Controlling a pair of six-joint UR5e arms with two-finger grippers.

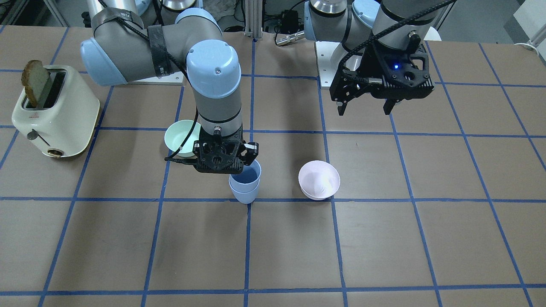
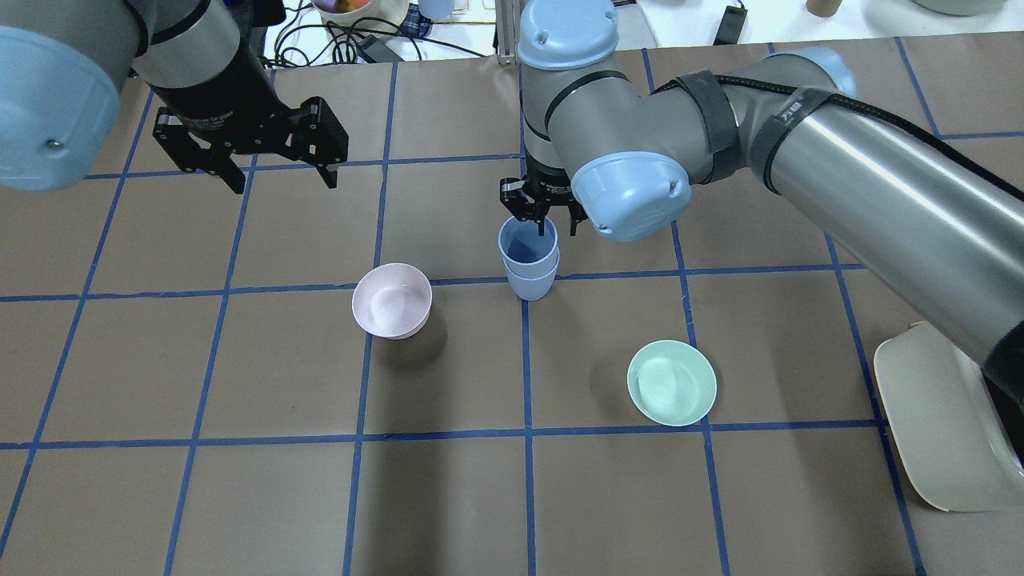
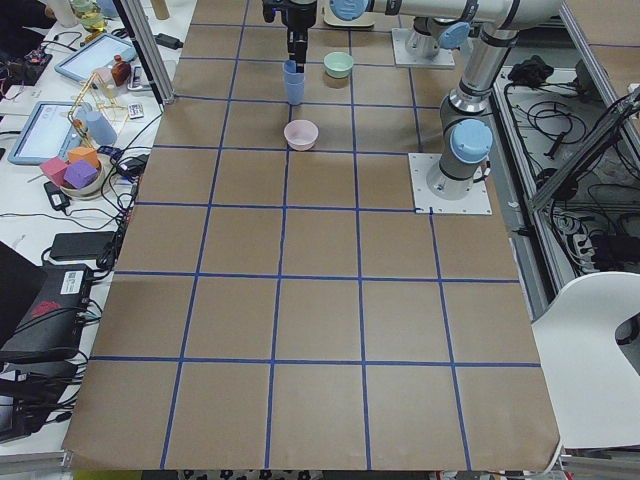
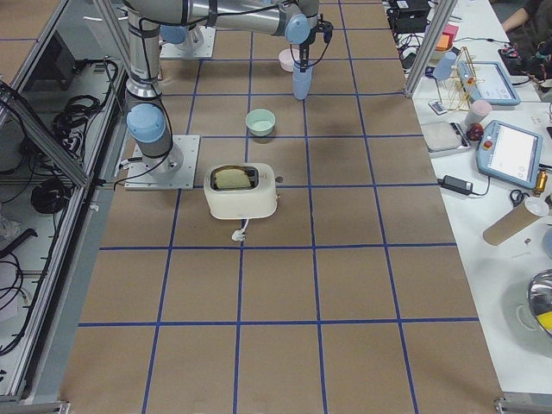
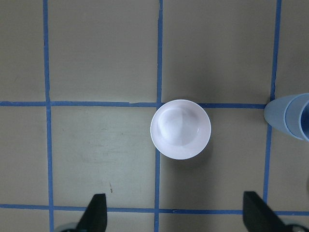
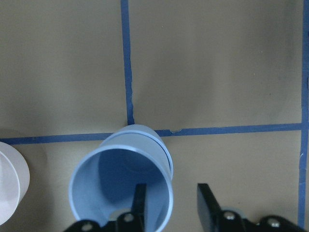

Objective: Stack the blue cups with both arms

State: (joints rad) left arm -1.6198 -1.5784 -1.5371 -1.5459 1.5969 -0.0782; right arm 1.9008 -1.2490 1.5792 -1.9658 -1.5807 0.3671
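We see the two blue cups nested. The upper cup [image 2: 528, 244] sits inside the lower cup [image 2: 530, 286], and shows only a band under its rim. The stack stands upright on a crossing of blue tape lines on the table [image 2: 240, 360].

The right gripper [image 2: 558, 228] hangs over the stack's 1 o'clock side in the overhead view, half covered by the arm's blue joint cap. In its wrist view one finger [image 6: 139, 203] is inside the upper cup and the other is outside. The cup wall passes between them with a gap on each side, so the fingers stand apart and are not clamped on it.

The left gripper [image 1: 365, 111] hovers high with its fingers spread wide and nothing between them. Its wrist view cuts the stack off at the 3 o'clock edge.

From the stack in the overhead view, the pink bowl [image 2: 392, 300] lies at 8 o'clock with a strip of bare paper between. The green bowl [image 2: 672, 382] lies at 4 o'clock, farther off. In the front-facing view the right gripper's body covers part of the green bowl.

The toaster [image 1: 55, 111] holds a slice of bread [image 1: 36, 83] and stands well apart. In the overhead view the frame's 4 o'clock edge and the right arm cut it off. In both side views the stack is too small for us to read any detail.
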